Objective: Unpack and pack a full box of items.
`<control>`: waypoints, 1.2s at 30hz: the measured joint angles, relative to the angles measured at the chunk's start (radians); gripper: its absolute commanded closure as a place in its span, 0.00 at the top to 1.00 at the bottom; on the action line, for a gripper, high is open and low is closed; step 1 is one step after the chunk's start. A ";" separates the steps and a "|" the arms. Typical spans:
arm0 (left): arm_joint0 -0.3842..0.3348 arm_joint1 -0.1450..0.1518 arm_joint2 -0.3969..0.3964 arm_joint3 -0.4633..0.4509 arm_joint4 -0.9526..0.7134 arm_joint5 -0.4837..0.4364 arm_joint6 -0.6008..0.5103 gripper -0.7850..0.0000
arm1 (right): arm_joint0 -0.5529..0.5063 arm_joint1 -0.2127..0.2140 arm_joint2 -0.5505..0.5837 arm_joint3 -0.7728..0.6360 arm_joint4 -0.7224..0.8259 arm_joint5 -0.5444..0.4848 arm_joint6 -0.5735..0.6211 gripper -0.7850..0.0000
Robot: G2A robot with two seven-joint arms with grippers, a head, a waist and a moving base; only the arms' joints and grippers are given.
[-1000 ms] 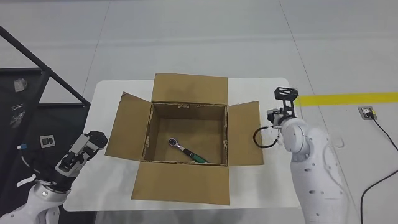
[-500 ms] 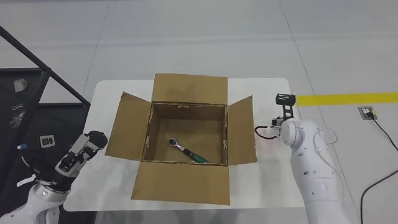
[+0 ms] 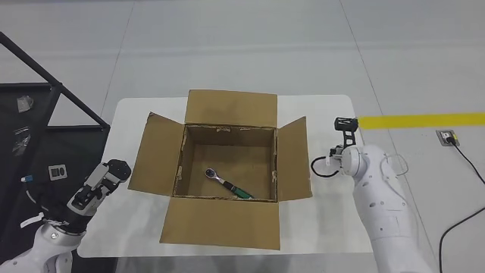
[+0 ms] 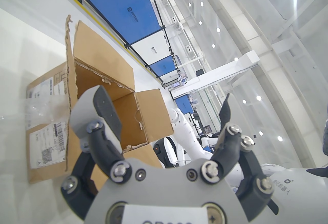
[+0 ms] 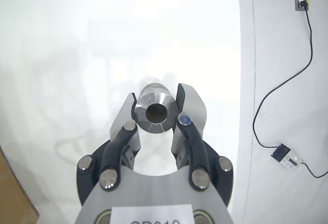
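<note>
Under everything, a white table (image 3: 327,224). On its middle, an open cardboard box (image 3: 231,108), all four flaps folded outward, printed labels (image 4: 46,143) on the outer wall that faces the left arm.

Inside the box, flat on the bottom and toward the near wall, a ratchet wrench (image 3: 226,183): chrome head toward the far left, green-and-black handle toward the near right corner.

At the table's left edge, near the left flap but apart from it, the left gripper (image 4: 164,97), tilted up toward the box. Fingers (image 4: 106,107) spread wide, nothing between them.

Over the table's right side, just beside the right flap, the right gripper (image 5: 156,93), pointing down at bare tabletop. Fingers (image 5: 191,104) starting to open around a steel socket (image 5: 156,112), standing upright on the surface, hollow end facing the wrist camera.
</note>
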 measured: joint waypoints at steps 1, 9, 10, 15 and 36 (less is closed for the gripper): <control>0.000 0.000 0.000 0.000 0.000 0.000 0.000 1.00 | 0.000 0.001 0.000 0.000 0.003 0.003 -0.003 1.00; 0.000 0.000 0.000 0.000 0.000 0.000 0.000 1.00 | -0.099 0.004 -0.010 -0.284 -0.014 0.078 -0.012 1.00; 0.000 0.000 0.000 0.000 0.000 0.000 0.000 1.00 | -0.122 0.003 -0.019 -0.348 -0.024 0.093 -0.002 1.00; 0.001 0.000 0.001 -0.003 0.001 0.001 0.003 1.00 | -0.267 -0.004 -0.105 -0.769 -0.097 0.137 0.045 1.00; 0.045 0.014 -0.079 0.075 0.036 0.007 0.034 1.00 | 0.282 -0.187 -0.799 -0.338 0.225 -0.235 0.311 1.00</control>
